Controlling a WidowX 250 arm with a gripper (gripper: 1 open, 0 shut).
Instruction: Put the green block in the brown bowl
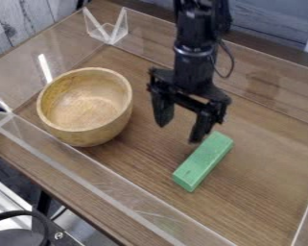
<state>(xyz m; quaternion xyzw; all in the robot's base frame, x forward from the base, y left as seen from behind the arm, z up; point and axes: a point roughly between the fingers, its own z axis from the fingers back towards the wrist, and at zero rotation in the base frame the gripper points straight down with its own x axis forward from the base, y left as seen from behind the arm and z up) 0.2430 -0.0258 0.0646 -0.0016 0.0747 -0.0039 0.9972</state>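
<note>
The green block (202, 160) lies flat on the wooden surface (143, 183), just below and slightly right of the fingers (180, 119), its upper end near the right fingertip. The fingers point down, spread wide, holding nothing. The brown bowl (84, 105) sits to their left.

The green block (202, 160) is a solid bright green. The brown bowl (84, 106) is light tan wood with visible grain. The gripper (186, 113) is black. The table (130, 163) is dark brown with streaked wood grain.
</note>
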